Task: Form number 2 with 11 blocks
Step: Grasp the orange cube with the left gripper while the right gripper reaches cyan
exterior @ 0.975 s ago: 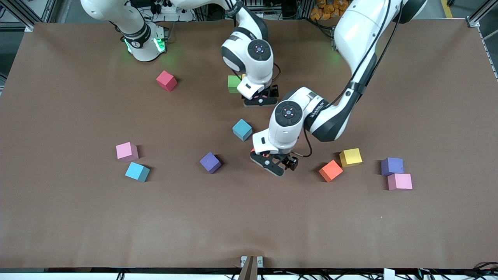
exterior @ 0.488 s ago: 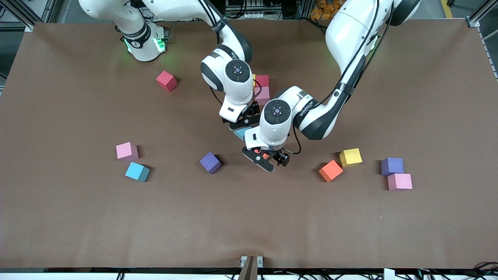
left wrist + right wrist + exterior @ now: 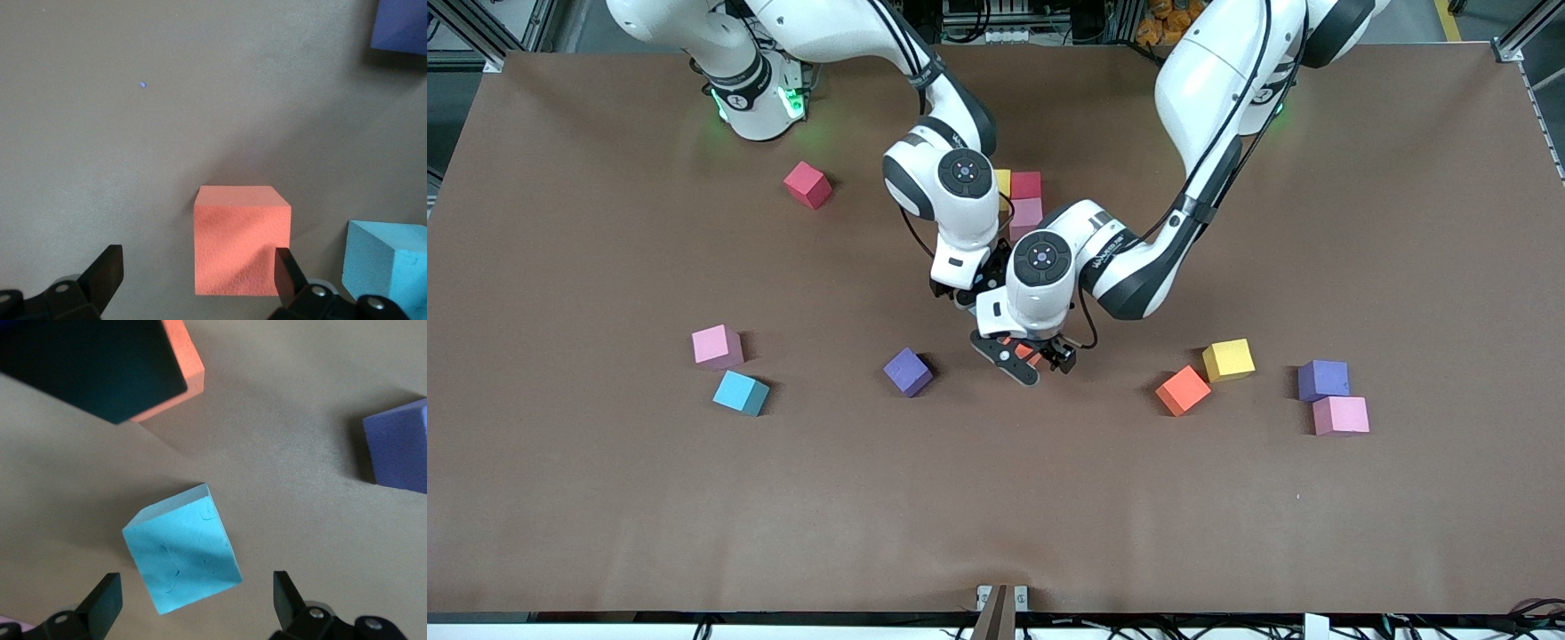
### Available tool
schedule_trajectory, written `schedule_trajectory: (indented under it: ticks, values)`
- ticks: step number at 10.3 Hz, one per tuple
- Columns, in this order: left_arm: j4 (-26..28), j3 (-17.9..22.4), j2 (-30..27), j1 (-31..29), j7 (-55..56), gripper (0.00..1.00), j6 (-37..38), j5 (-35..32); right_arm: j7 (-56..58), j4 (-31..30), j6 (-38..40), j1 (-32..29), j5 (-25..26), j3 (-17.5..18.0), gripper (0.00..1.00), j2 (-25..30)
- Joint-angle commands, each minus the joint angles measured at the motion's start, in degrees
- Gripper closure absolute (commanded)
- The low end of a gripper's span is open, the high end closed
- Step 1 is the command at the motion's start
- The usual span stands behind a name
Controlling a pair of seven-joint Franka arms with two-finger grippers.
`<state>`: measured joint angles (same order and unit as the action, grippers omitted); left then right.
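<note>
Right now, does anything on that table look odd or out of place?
Nothing is damaged or spilled. The blocks lie loose and turned every which way. The oddest sight is how tightly the arms crowd: the open left gripper over an orange block, the open right gripper over a blue block beside it.

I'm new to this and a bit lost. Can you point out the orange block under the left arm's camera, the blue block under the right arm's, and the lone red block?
orange block point(image 3: 242, 240), left wrist view, top face.
blue block point(image 3: 181, 550), right wrist view, top face.
red block point(image 3: 807, 184), front view, top face.

No legible txt, labels or nos. on blocks, arms, table
</note>
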<state>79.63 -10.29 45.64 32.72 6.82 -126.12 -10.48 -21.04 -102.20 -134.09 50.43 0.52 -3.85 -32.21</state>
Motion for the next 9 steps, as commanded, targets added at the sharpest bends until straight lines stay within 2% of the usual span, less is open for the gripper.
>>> schedule_trajectory:
  ticks: [1,5,9]
  values:
    - [-1.4,0.9,0.7,0.9,0.2,0.00,0.5,2.3,0.3,-3.7,-0.9,-0.5,1.3,0.6,0.00,2.9]
    - [-1.4,1.0,0.9,1.6,0.4,0.00,0.5,4.2,1.2,-11.1,-0.9,-2.1,1.4,0.5,0.00,9.6]
    - [-1.5,1.0,2.3,2.0,1.1,0.00,0.3,4.1,10.0,-17.8,-0.4,-9.2,1.4,0.5,0.00,16.3]
